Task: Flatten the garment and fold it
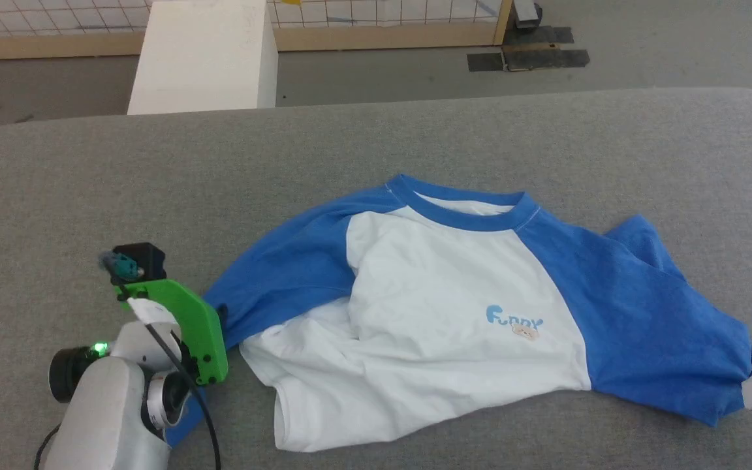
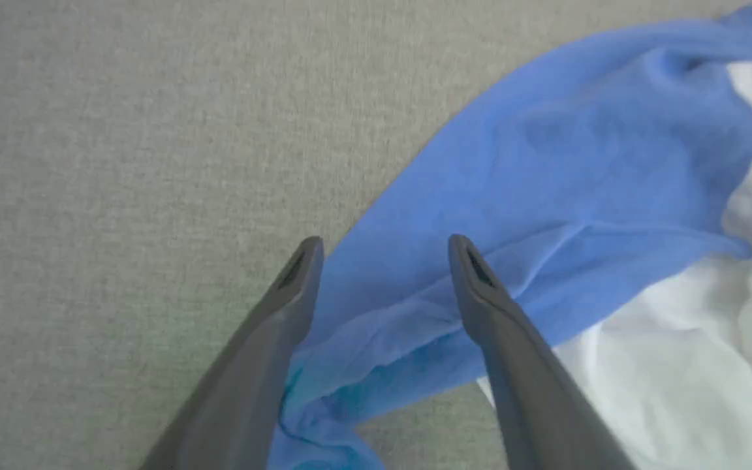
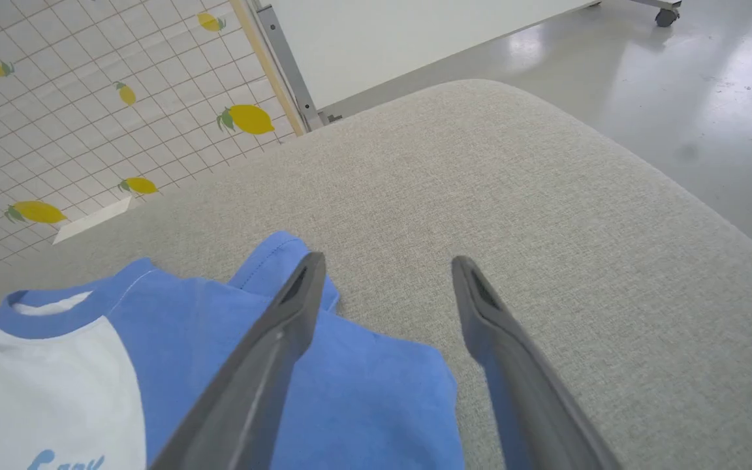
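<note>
I see a broad bench (image 1: pixel 546 130) covered in coarse grey woven cloth, its far corners rounded. On it, from the middle toward the near edge, lies the garment (image 1: pixel 454 307), soft and wrinkled, front up. Its blue neckband points to the far edge and its white hem toward me, and its long axis runs left to right, sleeve to sleeve. My left hand (image 2: pixel 382 261) has its dark tapered fingers apart above the bunched blue left sleeve. My right hand (image 3: pixel 386 274) is likewise spread at the right sleeve's edge, gripping nothing.

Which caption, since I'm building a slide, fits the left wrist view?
Open left end effector over the garment's rumpled blue sleeve on a grey fabric surface.
</note>
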